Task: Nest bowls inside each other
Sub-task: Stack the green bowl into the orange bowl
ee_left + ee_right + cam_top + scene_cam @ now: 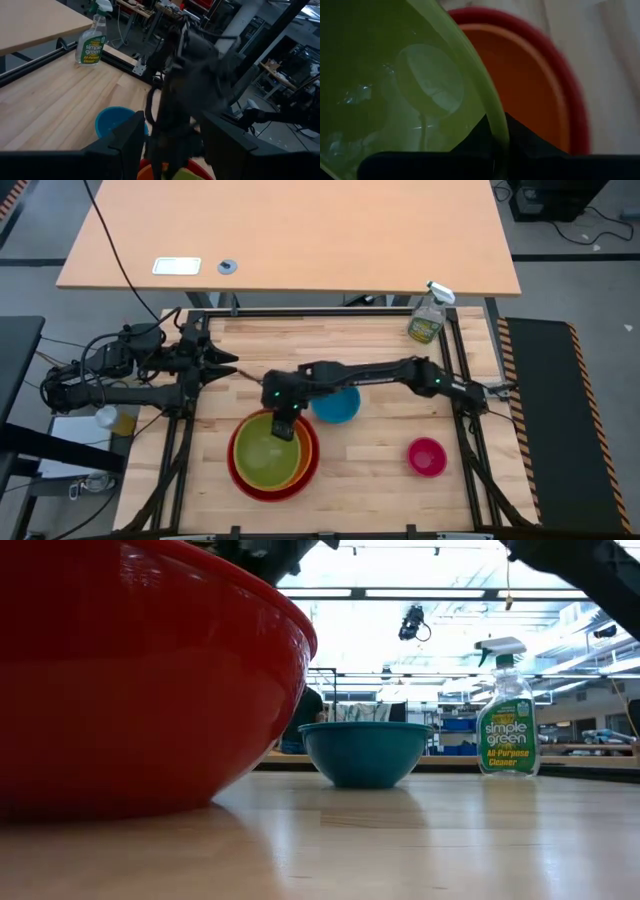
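A red bowl (238, 477) stands at the table's near left with an orange bowl (306, 464) nested in it. A lime green bowl (265, 455) sits over the orange one. My right gripper (283, 425) reaches across from the right and is shut on the green bowl's far rim. A blue bowl (338, 408) rests on its base at mid-table. A pink bowl (427, 456) stands at the near right. My left gripper (228, 365) waits open at the table's left edge, touching nothing. My right gripper pinches the green bowl's rim (492, 117) on its far side, one finger (475, 135) inside the bowl and the other (530, 140) outside. The fingers slant down from the far right. Whether the green bowl's bottom rests in the orange bowl (530, 85), I cannot tell.
A clear spray bottle (428, 320) with a green label stands upright at the far right corner. Bare wood lies between the blue bowl (365, 752) and the near edge. A second tabletop (300, 230) lies beyond the far edge.
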Robot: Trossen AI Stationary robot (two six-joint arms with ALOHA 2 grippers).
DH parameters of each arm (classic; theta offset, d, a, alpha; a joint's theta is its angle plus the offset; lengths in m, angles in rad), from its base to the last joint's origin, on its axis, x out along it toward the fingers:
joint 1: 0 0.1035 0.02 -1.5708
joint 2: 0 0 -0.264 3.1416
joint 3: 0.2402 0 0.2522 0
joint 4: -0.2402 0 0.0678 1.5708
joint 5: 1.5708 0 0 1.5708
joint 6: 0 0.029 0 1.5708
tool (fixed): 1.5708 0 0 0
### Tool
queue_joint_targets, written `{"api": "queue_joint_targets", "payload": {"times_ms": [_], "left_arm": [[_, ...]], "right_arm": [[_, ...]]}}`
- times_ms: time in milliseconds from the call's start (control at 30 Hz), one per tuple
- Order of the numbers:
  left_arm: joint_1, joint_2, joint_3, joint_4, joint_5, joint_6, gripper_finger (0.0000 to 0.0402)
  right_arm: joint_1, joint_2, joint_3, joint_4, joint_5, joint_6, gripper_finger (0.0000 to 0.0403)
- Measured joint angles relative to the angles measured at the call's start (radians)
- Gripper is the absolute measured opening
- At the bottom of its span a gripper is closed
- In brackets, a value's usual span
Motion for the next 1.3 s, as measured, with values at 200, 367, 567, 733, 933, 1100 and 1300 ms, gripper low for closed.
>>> {"api": "queue_joint_targets", "payload": {"times_ms": [200,367,567,733,933,1100,1300], "left_arm": [[0.000,0.000,0.000,-0.001,0.000,-0.002,0.0194],[0.000,0.000,0.000,-0.002,0.000,-0.002,0.0194],[0.000,0.000,0.000,-0.004,0.000,-0.001,0.0194],[0.000,0.000,0.000,-0.004,0.000,0.003,0.0194],[0.000,0.000,0.000,-0.006,0.000,0.018,0.0194],[0.000,0.000,0.000,-0.025,0.000,0.026,0.0194],[0.000,0.002,0.000,-0.089,-0.021,0.029,0.0195]], "right_arm": [[0.019,0.038,-0.002,-0.052,0.087,-0.021,0.0031],[0.024,0.051,-0.002,-0.066,0.108,-0.058,0.0032],[0.024,0.059,-0.002,-0.074,0.128,-0.061,0.0032],[0.018,0.059,-0.002,-0.078,0.145,-0.061,0.0042],[0.004,0.059,-0.002,-0.092,0.116,-0.083,0.0106],[-0.006,0.056,-0.001,-0.107,0.069,-0.086,0.0166],[-0.023,0.015,0.014,-0.175,0.041,-0.087,0.0195]]}}
